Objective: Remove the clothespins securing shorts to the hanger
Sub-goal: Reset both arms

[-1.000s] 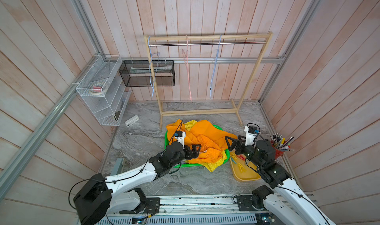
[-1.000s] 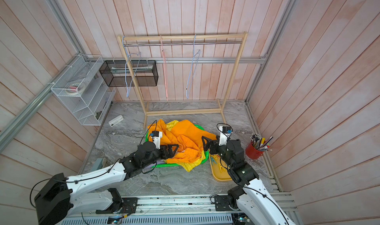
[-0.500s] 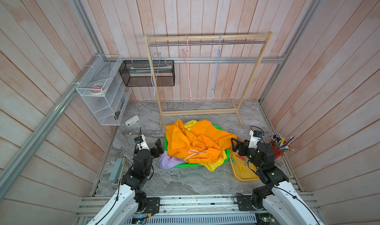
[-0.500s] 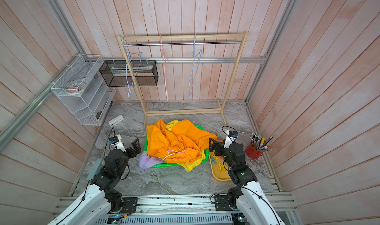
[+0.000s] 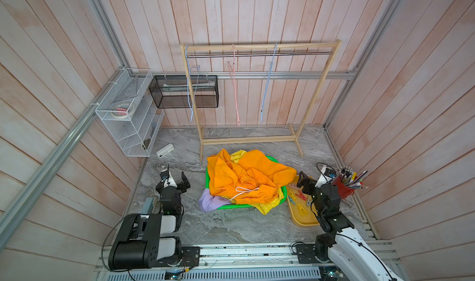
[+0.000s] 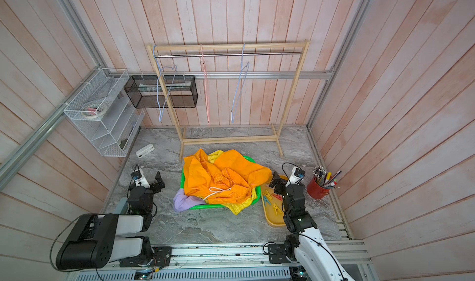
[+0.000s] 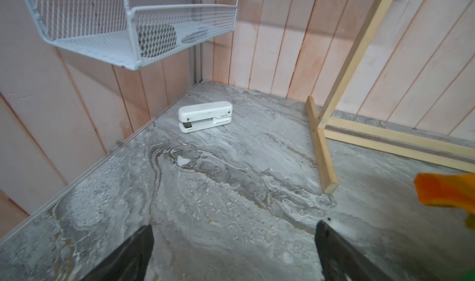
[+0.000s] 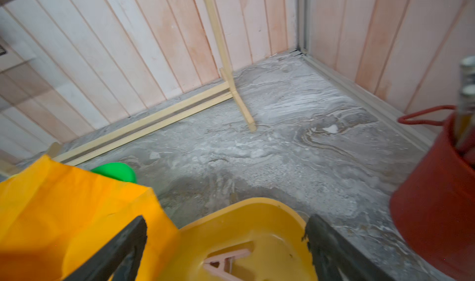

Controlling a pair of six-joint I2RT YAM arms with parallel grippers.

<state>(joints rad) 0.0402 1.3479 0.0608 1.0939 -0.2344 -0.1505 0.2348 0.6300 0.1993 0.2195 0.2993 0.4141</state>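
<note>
**Both claws wide and empty; pins lying in the tray**

Left arm folded low over its own base, forearm doubled back; the left gripper [image 5: 172,182] sits tipped up above the marbled grey tabletop [image 5: 231,228], at about 9 o'clock from the green basin [image 5: 282,191]. Its black fingers [image 7: 128,256] are spread wide with nothing between them; a white plastic stapler [image 7: 205,116] lies ahead of it, near the wall.

Right arm rises from its base with the elbow bent; the right gripper [image 5: 304,183] hangs over the 12 o'clock end of the yellow tray [image 5: 305,219], jaws splayed wide, gripping nothing.

The clothespins [image 5: 299,198] lie loose in that smooth, rounded tray, at 3 o'clock from the basin; small angular plastic clips, yellow, teal and red among them; a pale pink clothespin [image 8: 226,261] shows right under the right claw.

In the basin, a crumpled heap: orange shorts [image 5: 257,174] on top, thin creased fabric, gathered ribbed waist, white drawstring [image 5: 246,189] looped; yellow shorts [image 5: 267,206] spilling over the rim at 5 o'clock; lilac shorts [image 5: 209,201] bulging out at 7 o'clock.

At 12 o'clock stands the wooden rack [image 5: 257,46]; three thin wire hangers [image 5: 267,87], two blue and one pink, hang from its metal rail [image 5: 295,53]. A red cup [image 5: 343,189] bristling with pens stands at 3 o'clock from the tray.
</note>
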